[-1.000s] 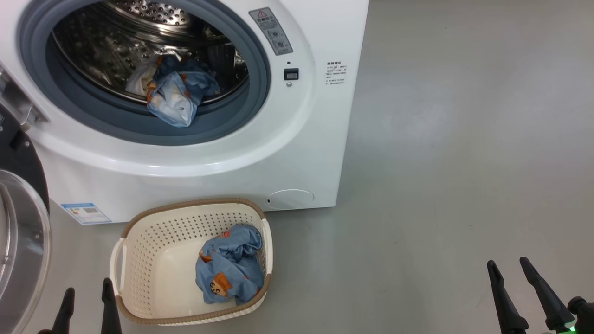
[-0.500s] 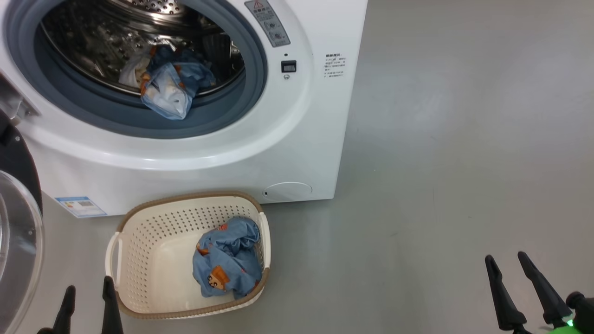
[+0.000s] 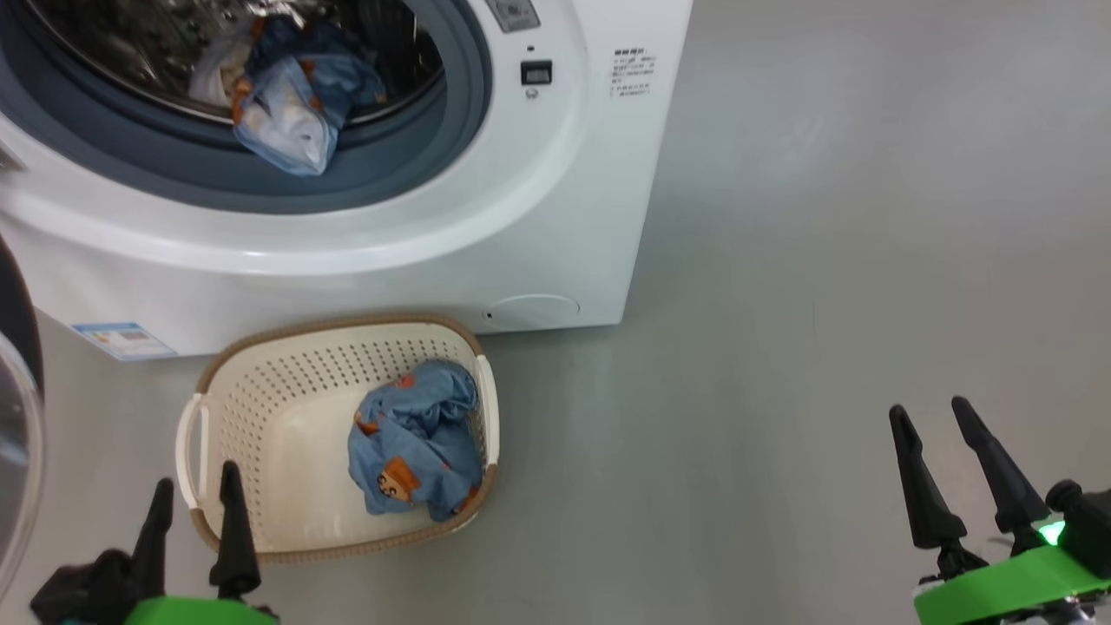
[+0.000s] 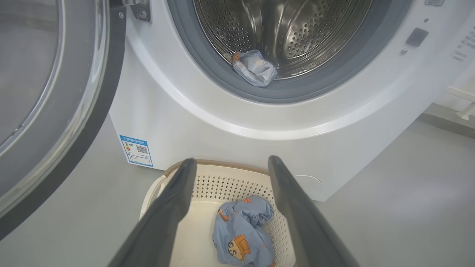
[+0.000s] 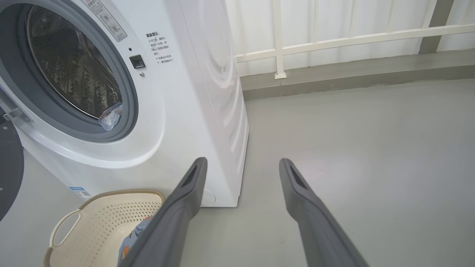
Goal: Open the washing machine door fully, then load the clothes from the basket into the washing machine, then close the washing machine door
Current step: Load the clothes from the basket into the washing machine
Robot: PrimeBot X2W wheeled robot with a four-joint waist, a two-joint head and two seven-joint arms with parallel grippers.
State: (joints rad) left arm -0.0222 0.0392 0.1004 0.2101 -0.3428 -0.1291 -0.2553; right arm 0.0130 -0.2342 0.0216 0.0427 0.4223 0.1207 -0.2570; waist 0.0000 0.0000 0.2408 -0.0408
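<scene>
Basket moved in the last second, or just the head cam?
No. The basket sits as before against the filter cap and blue label on the washing machine; the whole view shifted, so the camera moved.

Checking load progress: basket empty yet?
Not empty. A crumpled blue garment with orange cartoon prints lies in the basket, toward its right side. A pale garment hangs over the washing machine gasket.

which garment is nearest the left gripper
The blue cartoon-print garment in the basket, right ahead of the left gripper; the paler one hangs over the grey gasket.
</scene>
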